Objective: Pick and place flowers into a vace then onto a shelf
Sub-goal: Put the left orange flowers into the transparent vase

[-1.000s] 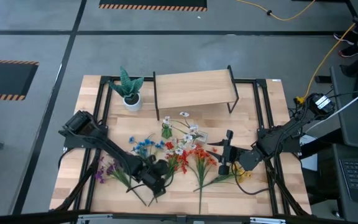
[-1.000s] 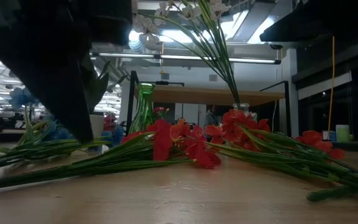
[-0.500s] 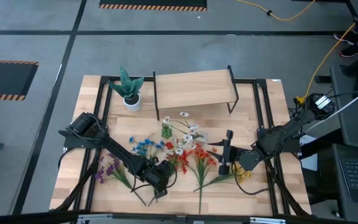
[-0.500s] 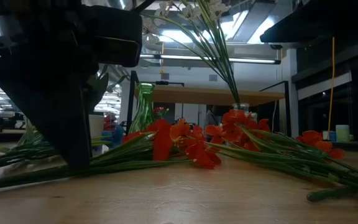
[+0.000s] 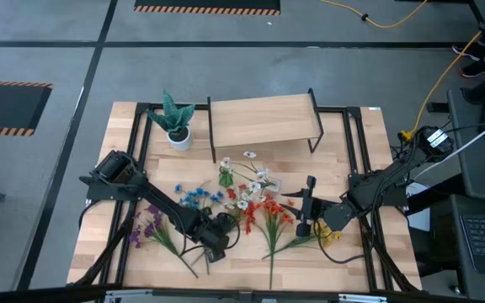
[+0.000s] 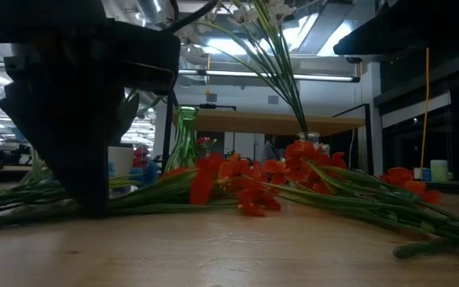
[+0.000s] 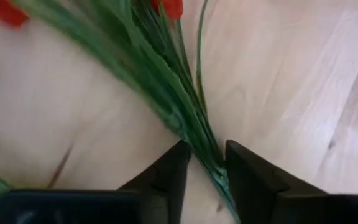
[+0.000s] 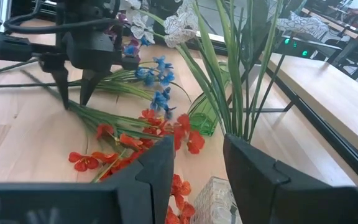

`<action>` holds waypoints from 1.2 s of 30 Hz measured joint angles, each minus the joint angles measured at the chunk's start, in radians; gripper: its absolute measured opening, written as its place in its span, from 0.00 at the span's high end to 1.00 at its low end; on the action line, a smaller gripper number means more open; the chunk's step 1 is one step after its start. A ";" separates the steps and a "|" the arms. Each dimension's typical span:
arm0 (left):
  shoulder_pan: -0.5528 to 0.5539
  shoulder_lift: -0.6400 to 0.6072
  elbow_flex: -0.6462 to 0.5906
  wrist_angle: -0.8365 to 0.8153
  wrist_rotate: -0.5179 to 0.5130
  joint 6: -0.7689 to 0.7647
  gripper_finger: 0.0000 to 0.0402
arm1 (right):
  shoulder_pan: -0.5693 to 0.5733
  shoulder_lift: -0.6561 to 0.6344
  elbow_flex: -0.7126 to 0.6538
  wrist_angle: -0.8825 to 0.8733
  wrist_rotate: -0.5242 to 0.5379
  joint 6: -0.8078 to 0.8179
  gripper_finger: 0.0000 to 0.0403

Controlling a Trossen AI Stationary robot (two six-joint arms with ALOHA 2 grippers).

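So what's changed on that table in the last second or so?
The left gripper has come down near the front edge and closed its dark fingers around the green stems of the red-blossomed sprig, dragging the blossoms slightly. The right gripper stayed put, part open and empty. The light-wood shelf on black legs and the other flowers haven't moved.

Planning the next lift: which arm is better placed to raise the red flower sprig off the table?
Left. The left gripper already straddles the red sprig's stems, its fingers at table level. The right gripper is empty and well above the table.
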 joint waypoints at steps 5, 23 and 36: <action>0.023 -0.001 -0.001 -0.014 0.034 0.004 0.96 | 0.000 0.000 0.000 -0.005 0.000 0.003 0.65; 0.001 -0.154 -0.011 -0.159 -0.089 -0.082 0.99 | 0.000 0.000 0.000 -0.016 0.000 0.004 0.65; -0.043 -0.328 -0.008 -0.240 -0.113 -0.084 0.99 | 0.000 0.000 0.000 -0.019 0.000 0.004 0.65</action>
